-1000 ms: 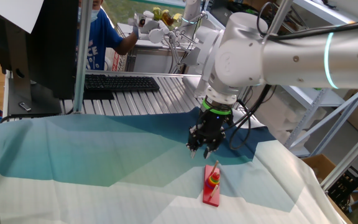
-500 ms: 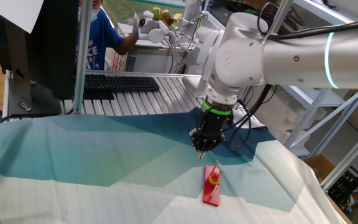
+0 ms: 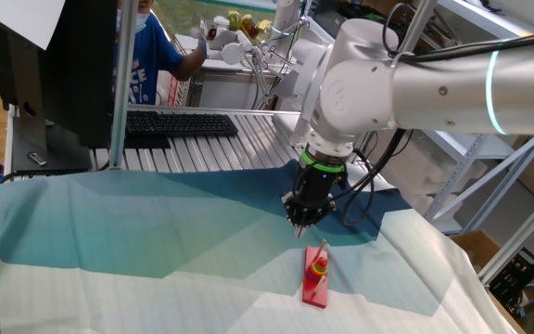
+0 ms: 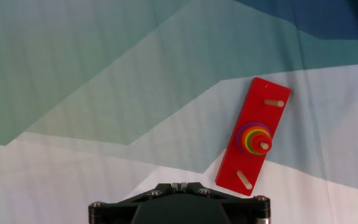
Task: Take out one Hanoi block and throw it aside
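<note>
One pincer [image 3: 304,221], mine, hangs above the cloth-covered table [image 3: 156,232], fingers pressed together to a narrow point in the fixed view, nothing between them. Hand view shows the black body of the pincer at 6 o'clock in frame; fingertips just visible there.

Red base board [image 3: 316,276] lies flat on the cloth, just beyond my fingertips toward 5 o'clock in the fixed view, apart from them. In the hand view the board [image 4: 253,144] runs on a slant from 1 o'clock to 7 o'clock, right of centre.

Three pegs stand on the board. Both end pegs are bare. Middle peg carries the stack of rings [image 4: 253,137]: purple at the bottom, then orange, yellow, green as far as I can tell. Hanoi block [image 4: 260,146], the small red ring, sits on top of the stack, around the middle peg. Untouched.

Keyboard [image 3: 179,122] sits at 11 o'clock behind the cloth, well apart.
</note>
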Controlling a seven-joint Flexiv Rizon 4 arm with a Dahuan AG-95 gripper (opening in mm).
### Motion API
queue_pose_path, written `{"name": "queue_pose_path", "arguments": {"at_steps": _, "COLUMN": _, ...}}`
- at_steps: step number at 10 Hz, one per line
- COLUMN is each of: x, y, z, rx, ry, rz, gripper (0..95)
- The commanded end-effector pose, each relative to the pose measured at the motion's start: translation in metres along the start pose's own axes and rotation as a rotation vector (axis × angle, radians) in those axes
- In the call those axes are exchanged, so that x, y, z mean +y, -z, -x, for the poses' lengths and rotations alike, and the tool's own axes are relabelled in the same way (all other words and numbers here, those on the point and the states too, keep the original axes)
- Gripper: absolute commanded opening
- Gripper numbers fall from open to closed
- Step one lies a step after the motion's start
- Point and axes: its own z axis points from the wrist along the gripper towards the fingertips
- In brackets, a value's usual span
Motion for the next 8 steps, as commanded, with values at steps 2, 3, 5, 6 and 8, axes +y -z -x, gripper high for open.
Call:
{"name": "queue_pose_path", "arguments": {"at_steps": 2, "x": 0.000, "y": 0.002, "z": 0.004, "rx": -0.006, "ry": -0.006, "rz": -0.004, "gripper": 0.0}}
{"name": "queue_pose_path", "arguments": {"at_steps": 3, "x": 0.000, "y": 0.002, "z": 0.008, "rx": -0.007, "ry": -0.007, "rz": -0.004, "gripper": 0.0}}
{"name": "queue_pose_path", "arguments": {"at_steps": 5, "x": 0.000, "y": 0.002, "z": 0.015, "rx": -0.014, "ry": -0.004, "rz": -0.009, "gripper": 0.0}}
{"name": "queue_pose_path", "arguments": {"at_steps": 6, "x": -0.003, "y": 0.000, "z": 0.018, "rx": -0.020, "ry": 0.004, "rz": -0.010, "gripper": 0.0}}
{"name": "queue_pose_path", "arguments": {"at_steps": 8, "x": -0.009, "y": -0.005, "z": 0.023, "rx": -0.033, "ry": 0.021, "rz": -0.008, "gripper": 0.0}}
